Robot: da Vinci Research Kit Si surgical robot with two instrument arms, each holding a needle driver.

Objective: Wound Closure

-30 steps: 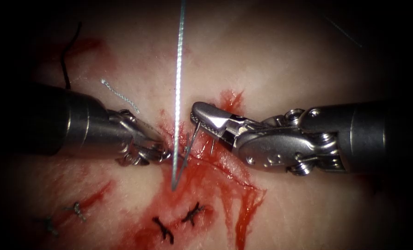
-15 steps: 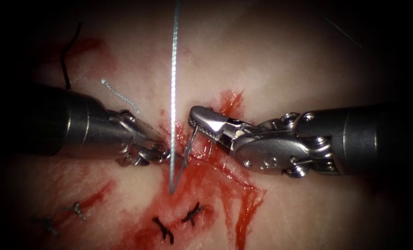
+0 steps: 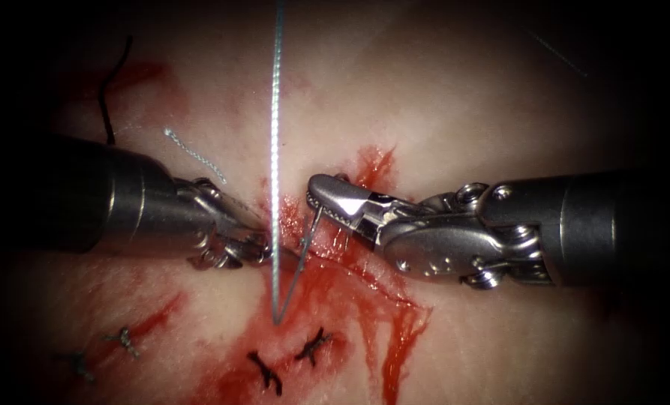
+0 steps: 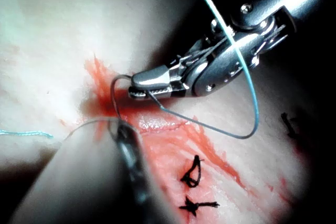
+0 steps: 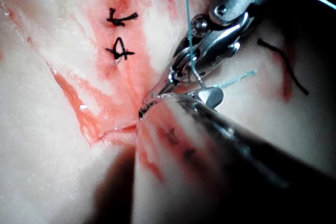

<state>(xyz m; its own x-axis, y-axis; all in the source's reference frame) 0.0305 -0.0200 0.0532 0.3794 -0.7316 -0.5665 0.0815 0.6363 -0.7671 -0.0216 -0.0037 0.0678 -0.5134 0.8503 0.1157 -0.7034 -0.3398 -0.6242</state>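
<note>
Thread (image 3: 275,112) cut off at top edge; left pincer (image 3: 263,251) tips hidden (behind thread).

No text, label, brand, number or sign can be read in any of the views.
</note>
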